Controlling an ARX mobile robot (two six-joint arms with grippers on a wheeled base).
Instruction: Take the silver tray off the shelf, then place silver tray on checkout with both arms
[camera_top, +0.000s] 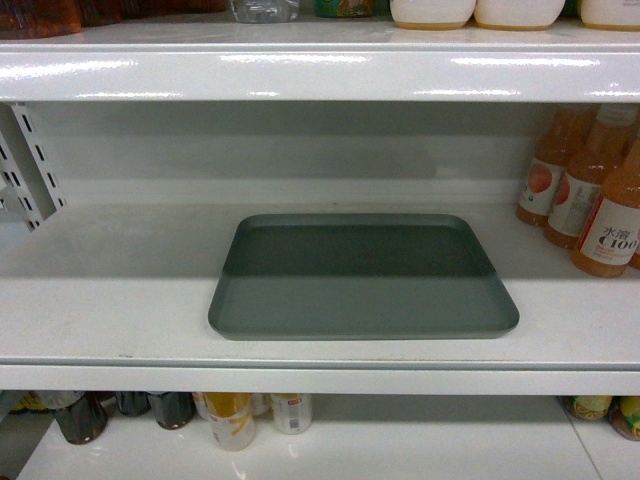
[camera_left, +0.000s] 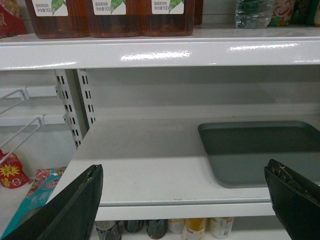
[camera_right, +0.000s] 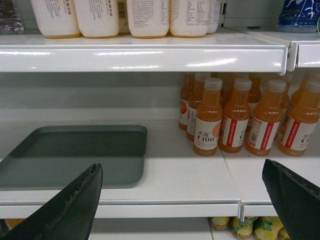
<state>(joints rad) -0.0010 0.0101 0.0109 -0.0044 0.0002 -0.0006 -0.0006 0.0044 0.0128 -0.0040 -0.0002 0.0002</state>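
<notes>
- While both arms hang back in front of the shelving, the silver tray (camera_top: 362, 277) lies flat and untouched on the middle shelf (camera_top: 110, 300), its near edge just behind the shelf's front lip.
- Neither arm shows in the head view, so the wrist cameras carry the story.
- Left gripper (camera_left: 182, 200): jaws spread wide, nothing between them, hovering short of the shelf's front lip. The tray sits ahead and off to its right, with most of the tray in that view.
- Right gripper (camera_right: 182, 200): also wide apart and empty. From here the tray lies ahead and to the left, its right end nearest.
- That is the relation everything turns on: the tray's long axis runs left to right along the shelf, and the two grippers stand one towards each short end, so each arm looks placed to take its own side. Neither seems clearly nearer.
- Watch the right side. Orange drink bottles (camera_right: 207, 117) stand near the tray's right end, though apart from it, so I'd judge that arm has less room to come in.
- The left side has bare shelf between the tray and the perforated uprights (camera_left: 75, 102).
- The upper shelf board (camera_top: 320, 70) hangs low overhead, so any lift will likely need to stay shallow.
- No checkout counter appears in any view; I'd say the task is at its very start.
</notes>
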